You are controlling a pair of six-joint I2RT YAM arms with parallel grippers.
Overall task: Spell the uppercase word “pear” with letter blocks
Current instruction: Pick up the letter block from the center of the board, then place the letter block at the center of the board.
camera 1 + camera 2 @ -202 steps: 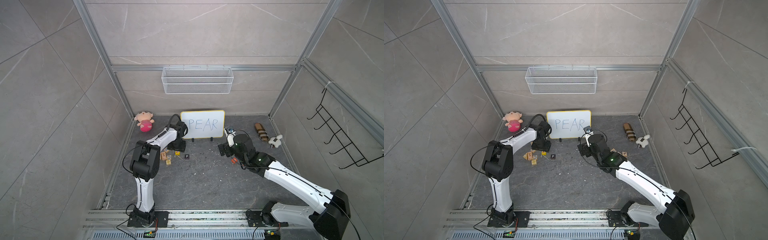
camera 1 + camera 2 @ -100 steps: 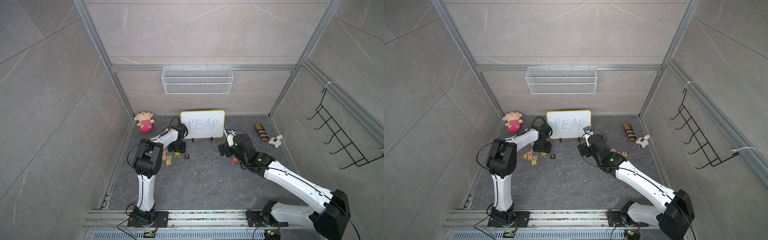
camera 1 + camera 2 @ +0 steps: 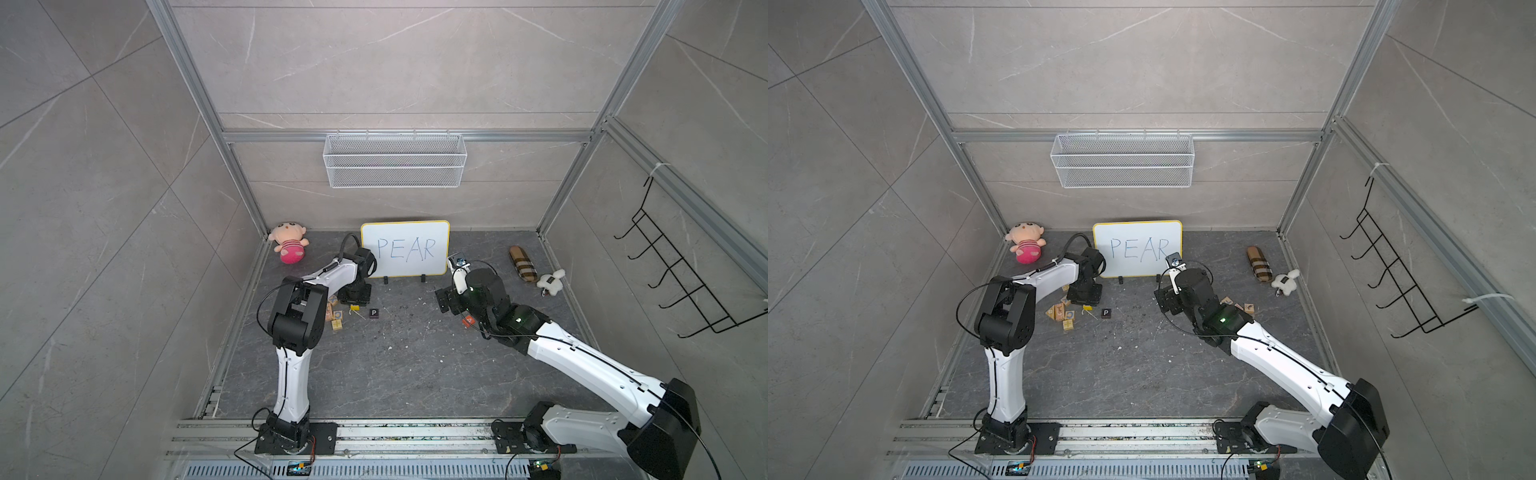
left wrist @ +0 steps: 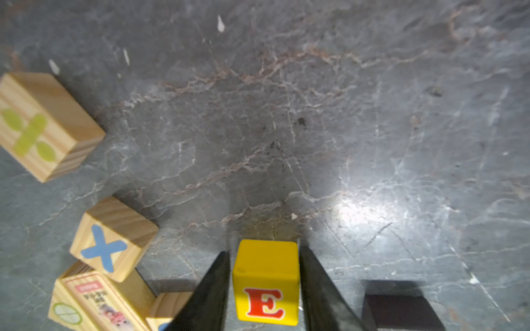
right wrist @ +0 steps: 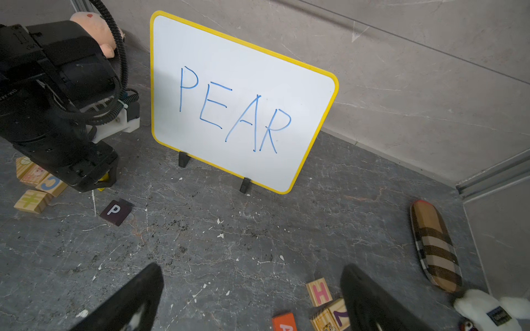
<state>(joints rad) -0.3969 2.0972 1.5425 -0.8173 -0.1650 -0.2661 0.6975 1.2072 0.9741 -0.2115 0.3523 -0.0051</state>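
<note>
Grip is the main matter at this step: the left gripper [image 4: 263, 253] stands over the yellow E block [image 4: 265, 282] with one finger against each side face, so I judge that it is still closing on the block, which seems to sit on the grey floor [image 4: 315, 114]. To do it well, I think the lift should go straight up, because wooden blocks [image 4: 111, 238] lie near one finger and the black P block [image 4: 401, 312] lies just beside the other; a sideways pull could push them. The red E shows toward the wrist camera, but I cannot tell if that face is the top or a side, so the block may need care to land with the letter readable, next to the P, in front of the whiteboard [image 3: 405, 249]. The left arm reaches forward with raised elbow and the wrist bent, so the gripper points down. The right gripper [image 5: 252, 270] hangs wide open and empty, well above the floor, near the orange A block [image 5: 284, 323].
</note>
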